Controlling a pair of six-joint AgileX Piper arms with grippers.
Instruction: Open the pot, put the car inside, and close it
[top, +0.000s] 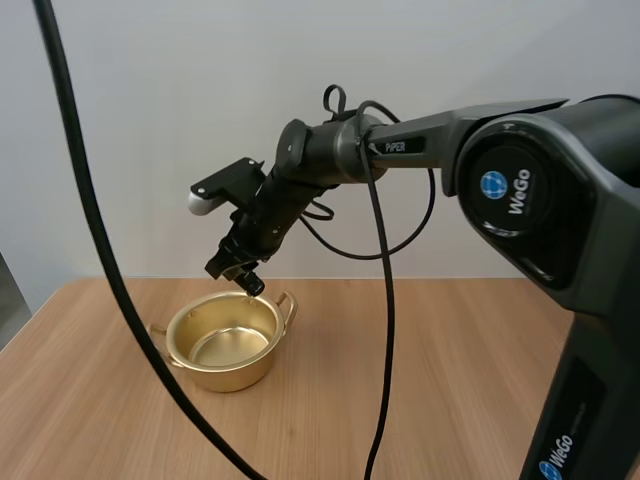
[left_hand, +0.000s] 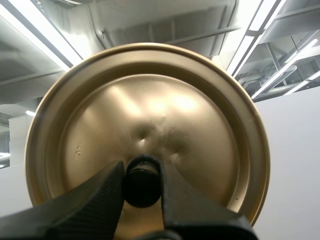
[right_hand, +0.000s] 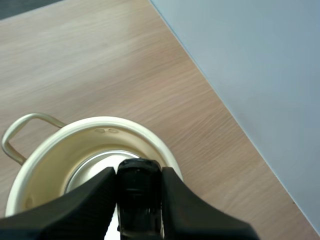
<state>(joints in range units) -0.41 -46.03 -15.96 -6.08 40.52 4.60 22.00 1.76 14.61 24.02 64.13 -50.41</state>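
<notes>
Both jaws pinch: your left gripper (left_hand: 142, 170) the lid (left_hand: 150, 110) by its knob (left_hand: 142, 184), your right gripper (right_hand: 139, 175) the car (right_hand: 139, 200); lower it into the pot (right_hand: 90, 142) before releasing.

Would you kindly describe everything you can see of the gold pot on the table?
The round shiny gold metal pot stands upright on the wooden table, lidless and empty. A thin loop handle sticks out at each side. The right end effector holds a small black toy car just above its far rim; only the table seems to touch it.

Wooden table (top: 450, 350); open gold pot (top: 235, 376) standing on it, left of centre.
</notes>
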